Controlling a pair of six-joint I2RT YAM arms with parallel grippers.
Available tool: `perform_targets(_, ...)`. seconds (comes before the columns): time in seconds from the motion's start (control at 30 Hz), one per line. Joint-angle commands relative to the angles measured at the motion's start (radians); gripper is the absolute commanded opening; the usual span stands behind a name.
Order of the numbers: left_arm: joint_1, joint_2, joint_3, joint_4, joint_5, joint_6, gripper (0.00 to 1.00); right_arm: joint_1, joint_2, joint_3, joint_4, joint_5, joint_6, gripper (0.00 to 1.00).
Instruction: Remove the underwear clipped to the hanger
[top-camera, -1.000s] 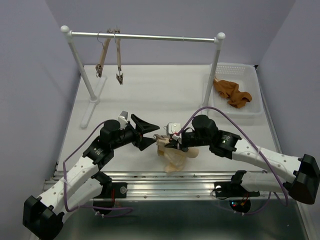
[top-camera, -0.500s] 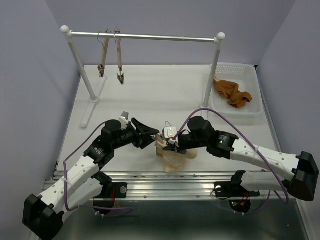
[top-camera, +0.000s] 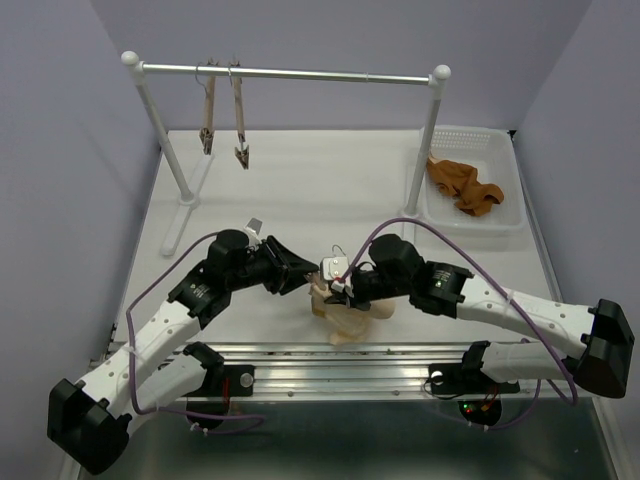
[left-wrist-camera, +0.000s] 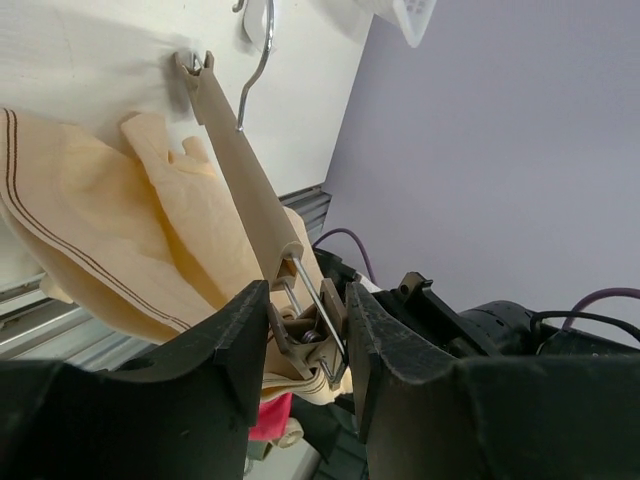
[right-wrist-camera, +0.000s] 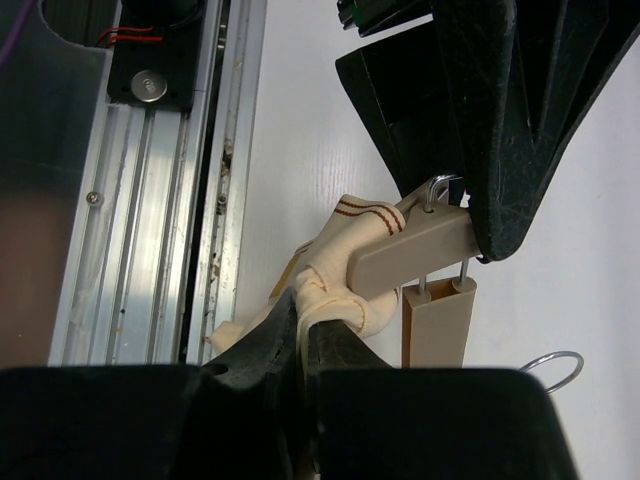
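Left gripper (left-wrist-camera: 305, 312) clamps the hanger (left-wrist-camera: 245, 180) at its clip (left-wrist-camera: 300, 335), right gripper (right-wrist-camera: 300, 350) pinches the underwear (left-wrist-camera: 130, 230): unclipping step, so next squeeze harder and tug the fabric free.

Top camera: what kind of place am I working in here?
Probably a lab test cell staged as a laundry corner: plain lilac walls close around a white table, with a clothes rail carrying two hangers and a white basket holding an orange-brown cloth.

Pale beige underwear (left-wrist-camera: 100, 220) with brown-striped edging; light-brown hanger (left-wrist-camera: 245, 175).
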Motion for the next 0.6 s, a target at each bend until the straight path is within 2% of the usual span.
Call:
perform_targets(0.0, -0.005, -0.001, 0.059, -0.067, 0.010, 0.081, 0.00, 0.011, 0.001, 0.047, -0.005, 0.030, -0.013, 0.01)
perform_targets(0.1, -0.005, -0.007, 0.073, -0.071, -0.010, 0.108, 0.00, 0.020, 0.002, 0.046, -0.010, 0.050, -0.001, 0.01)
perform_targets(0.23, -0.005, -0.056, 0.096, -0.092, -0.114, 0.151, 0.00, 0.020, -0.013, 0.011, 0.008, 0.082, 0.042, 0.01)
perform_targets(0.4, -0.005, -0.156, 0.047, 0.104, -0.147, 0.170, 0.00, 0.020, -0.059, -0.028, 0.096, 0.218, 0.175, 0.01)
perform_targets(0.57, -0.005, -0.179, 0.015, 0.257, -0.119, 0.225, 0.00, 0.020, -0.061, -0.026, 0.117, 0.308, 0.312, 0.07)
